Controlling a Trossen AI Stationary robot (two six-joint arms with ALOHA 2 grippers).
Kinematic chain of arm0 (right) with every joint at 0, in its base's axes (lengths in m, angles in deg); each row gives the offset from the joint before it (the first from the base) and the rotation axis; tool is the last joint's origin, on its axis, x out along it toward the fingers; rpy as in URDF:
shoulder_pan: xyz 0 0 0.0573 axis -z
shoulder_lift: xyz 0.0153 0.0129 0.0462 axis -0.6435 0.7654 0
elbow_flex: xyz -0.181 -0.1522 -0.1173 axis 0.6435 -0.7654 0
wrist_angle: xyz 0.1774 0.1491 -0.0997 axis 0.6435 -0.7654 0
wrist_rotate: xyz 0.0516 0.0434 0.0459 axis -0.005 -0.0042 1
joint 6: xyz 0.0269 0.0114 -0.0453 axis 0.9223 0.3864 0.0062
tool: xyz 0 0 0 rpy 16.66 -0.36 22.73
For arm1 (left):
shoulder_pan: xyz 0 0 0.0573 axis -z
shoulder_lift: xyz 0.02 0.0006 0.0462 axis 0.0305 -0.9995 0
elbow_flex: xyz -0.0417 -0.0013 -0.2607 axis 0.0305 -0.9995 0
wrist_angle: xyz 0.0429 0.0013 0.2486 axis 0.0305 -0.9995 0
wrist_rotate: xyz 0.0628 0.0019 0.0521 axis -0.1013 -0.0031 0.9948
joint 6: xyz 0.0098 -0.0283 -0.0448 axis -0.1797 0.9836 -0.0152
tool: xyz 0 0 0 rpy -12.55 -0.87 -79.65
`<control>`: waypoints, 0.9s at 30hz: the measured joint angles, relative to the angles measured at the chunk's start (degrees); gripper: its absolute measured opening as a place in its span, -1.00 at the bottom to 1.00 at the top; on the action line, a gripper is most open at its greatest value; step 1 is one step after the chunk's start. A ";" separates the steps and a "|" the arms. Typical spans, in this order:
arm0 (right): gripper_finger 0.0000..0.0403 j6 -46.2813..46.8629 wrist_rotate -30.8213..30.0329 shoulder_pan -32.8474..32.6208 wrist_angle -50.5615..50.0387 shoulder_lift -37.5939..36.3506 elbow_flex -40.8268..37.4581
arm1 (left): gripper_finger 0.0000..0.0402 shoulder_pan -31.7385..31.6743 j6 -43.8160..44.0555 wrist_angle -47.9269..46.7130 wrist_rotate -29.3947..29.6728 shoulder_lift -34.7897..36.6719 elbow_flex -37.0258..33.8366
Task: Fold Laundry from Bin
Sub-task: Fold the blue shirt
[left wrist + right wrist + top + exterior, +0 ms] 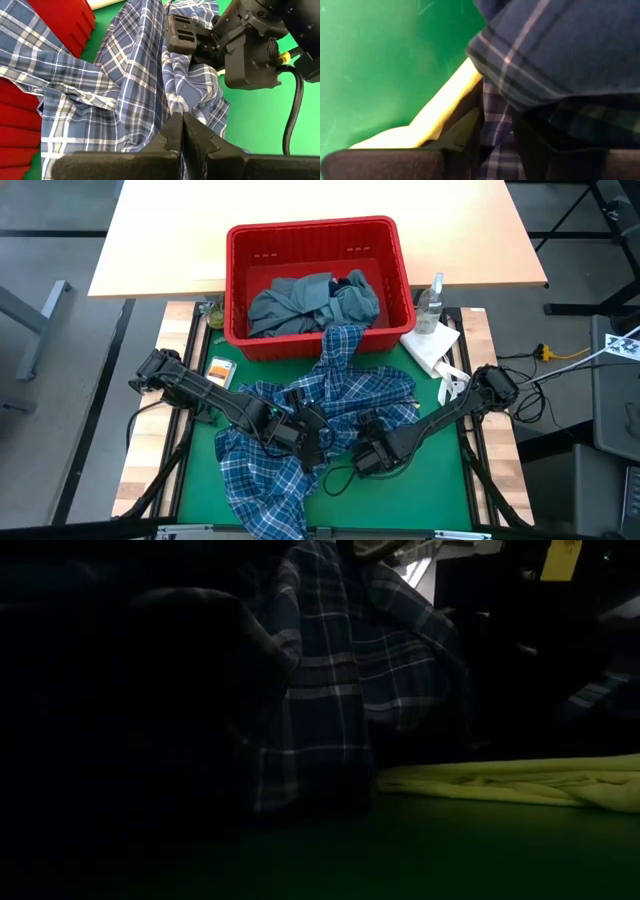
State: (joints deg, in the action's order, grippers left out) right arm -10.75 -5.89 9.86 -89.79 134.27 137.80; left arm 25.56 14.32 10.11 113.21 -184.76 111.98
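Observation:
The blue-white plaid shirt (350, 385) lies crumpled on the green mat, and one part of it (340, 340) hangs over the front rim of the red bin (312, 228). A grey-blue garment (300, 302) and a dark navy one (354, 280) lie in the bin. My left gripper (312, 438) and my right gripper (362, 432) are both low over the shirt's middle, close together, each shut on it. A yellow garment (520, 780) lies on the mat beside the shirt and also shows in the right wrist view (440, 110). My left gripper pinches a bunched fold of the plaid shirt (176, 107) at its fingertips (172, 131). The cloth's creases run together toward the tips. The shirt lies on the mat around the hold. My right gripper has plaid cloth (495, 127) between its two fingers (465, 130), low over the mat. More of the shirt drapes over the fingers and hides which part it has.
A white paper towel (432, 345) and a clear bottle (432, 300) stand on the mat to the right of the bin. A small card (220, 368) lies at the left. A light wooden tabletop (160, 230) lies behind the bin. Bare green mat (420, 490) shows at the near right.

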 joint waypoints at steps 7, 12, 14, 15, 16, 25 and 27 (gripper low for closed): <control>-0.53 0.04 0.60 1.42 -0.01 0.00 -0.02 | -1.00 0.00 0.00 0.01 -0.01 0.00 0.00; -0.80 -0.04 2.26 2.62 0.00 0.00 -0.02 | -1.00 0.00 0.07 0.01 -0.79 0.01 0.00; -0.93 -0.11 2.93 2.91 -0.01 0.00 -0.02 | -1.00 0.00 0.09 0.00 -1.33 0.02 0.00; -0.96 -0.22 3.26 2.96 -0.02 0.00 -0.02 | -1.00 0.00 0.09 0.00 -1.39 0.03 0.00; -0.97 -0.26 3.47 2.85 -0.02 0.00 -0.02 | -1.00 0.02 0.09 0.00 -1.40 0.04 0.00; -0.98 -1.41 6.07 2.86 -0.58 0.00 0.19 | -1.00 0.00 0.17 0.00 -1.44 0.07 0.00; -0.98 -1.71 6.92 2.83 -2.83 0.00 1.54 | -1.00 0.00 0.17 0.00 -1.44 0.07 0.00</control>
State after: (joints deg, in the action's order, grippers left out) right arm -12.46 1.03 12.69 -92.62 134.27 139.34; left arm 25.56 14.50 10.11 111.76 -184.70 111.98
